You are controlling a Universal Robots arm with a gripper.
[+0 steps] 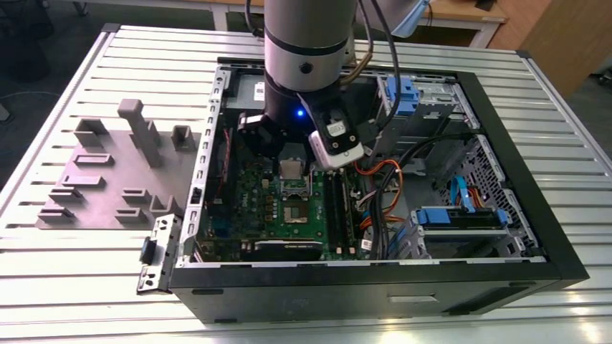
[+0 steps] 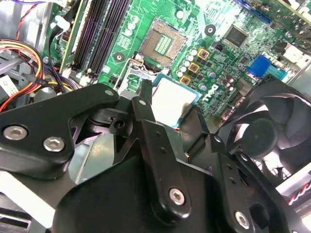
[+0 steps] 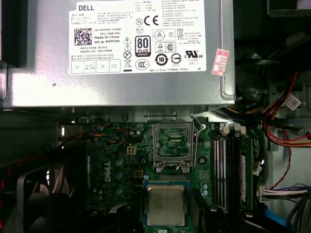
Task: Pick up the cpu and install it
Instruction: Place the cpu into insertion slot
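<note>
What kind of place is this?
Likely a robotics lab or test workshop: a robot arm reaches into an open computer case on a slatted metal table, its gripper holding the cpu, with wooden desks behind.

You are seeing: overhead light glaring off the table (image 1: 411, 335) along the exterior view's lower edge; glare whitening the cpu (image 2: 173, 99) in the second wrist view.

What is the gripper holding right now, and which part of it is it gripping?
The gripper holds the cpu, pinched by two opposite side edges between its fingers, above the motherboard.
</note>
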